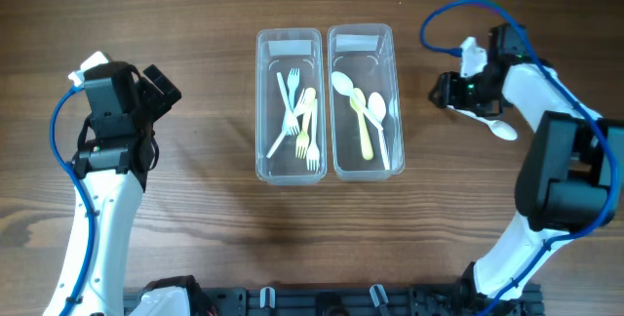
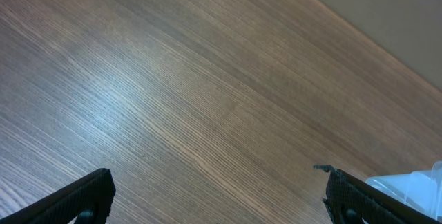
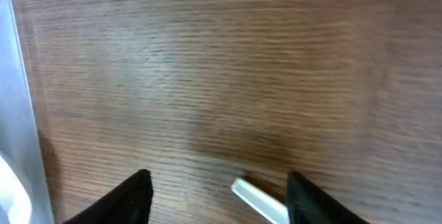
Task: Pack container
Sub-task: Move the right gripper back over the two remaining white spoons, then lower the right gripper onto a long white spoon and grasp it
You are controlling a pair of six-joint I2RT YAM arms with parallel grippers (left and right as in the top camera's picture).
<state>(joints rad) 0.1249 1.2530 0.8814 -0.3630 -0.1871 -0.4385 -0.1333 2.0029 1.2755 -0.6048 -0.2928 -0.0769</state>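
Two clear plastic containers stand side by side mid-table. The left container [image 1: 289, 41] holds several forks [image 1: 300, 121]. The right container [image 1: 361, 35] holds several spoons [image 1: 369, 111]. A white spoon [image 1: 503, 129] lies on the table to the right, its bowl showing from under my right gripper [image 1: 450, 92]. In the right wrist view the gripper [image 3: 219, 196] is open, and the spoon's handle tip [image 3: 255, 198] lies between the fingers, closer to the right one. My left gripper [image 1: 161, 87] is open and empty over bare table [image 2: 217, 196], left of the containers.
The right container's wall [image 3: 17, 99] shows at the left edge of the right wrist view. A container corner [image 2: 414, 182] shows at the lower right of the left wrist view. The wooden table's far edge runs across the upper right of the left wrist view.
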